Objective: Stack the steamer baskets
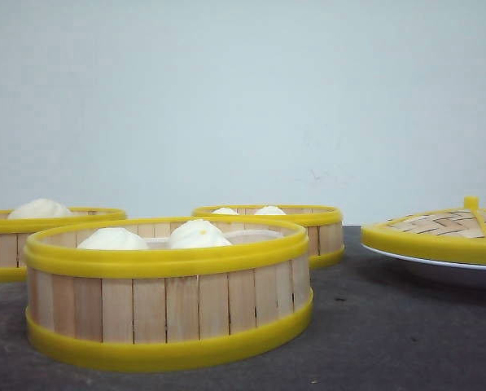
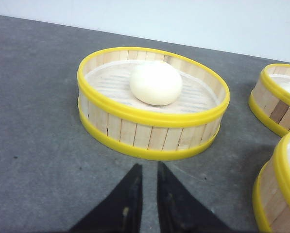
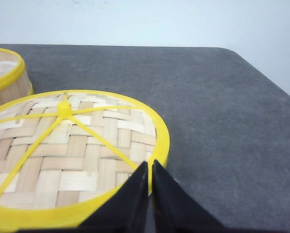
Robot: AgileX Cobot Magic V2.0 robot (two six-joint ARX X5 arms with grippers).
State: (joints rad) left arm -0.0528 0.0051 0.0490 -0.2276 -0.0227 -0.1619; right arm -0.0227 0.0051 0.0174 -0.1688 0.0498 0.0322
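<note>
Three steamer baskets stand on the dark table, none of them stacked. The nearest basket (image 1: 169,293) sits front centre, a second basket (image 1: 31,236) is at the left and a third basket (image 1: 299,232) stands behind to the right; all hold white buns. In the left wrist view my left gripper (image 2: 147,166) hovers just short of a basket (image 2: 152,131) with one bun, its fingers a narrow gap apart and empty. My right gripper (image 3: 149,164) is shut and empty, with its tips over the rim of the woven lid (image 3: 76,150). Neither gripper shows in the front view.
The woven lid (image 1: 446,232), with yellow rim and knob, rests on a white plate (image 1: 438,265) at the right. Parts of two other baskets (image 2: 278,97) (image 2: 281,189) edge the left wrist view. One basket (image 3: 4,73) lies beyond the lid. The table's rounded corner (image 3: 232,51) is far.
</note>
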